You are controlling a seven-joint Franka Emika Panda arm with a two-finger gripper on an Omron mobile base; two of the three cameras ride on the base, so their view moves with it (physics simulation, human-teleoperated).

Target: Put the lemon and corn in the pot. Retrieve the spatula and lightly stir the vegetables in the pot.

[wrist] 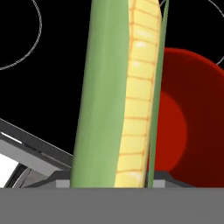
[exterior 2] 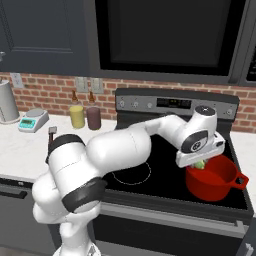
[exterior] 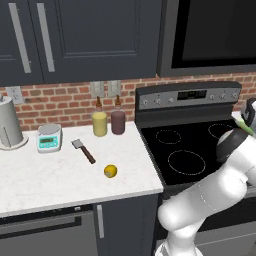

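Note:
My gripper [exterior 2: 199,163] is shut on the corn [wrist: 118,100], a green-husked cob of pale yellow kernels that stands lengthwise in the hand view. It hangs just over the near-left rim of the red pot [exterior 2: 215,186], which sits on the stove's right side. The pot [wrist: 197,78] shows behind the cob, and the part of its inside that I can see is bare. The lemon [exterior: 110,171] lies on the white counter near its front edge. The spatula [exterior: 82,150], silver head and dark handle, lies flat a little behind the lemon.
A black stove [exterior: 185,145] adjoins the white counter [exterior: 60,180]. A yellow jar [exterior: 99,123] and a dark jar [exterior: 118,122] stand at the brick wall. A small scale [exterior: 49,137] and a white cylinder [exterior: 10,125] sit further left. A microwave hangs above the stove.

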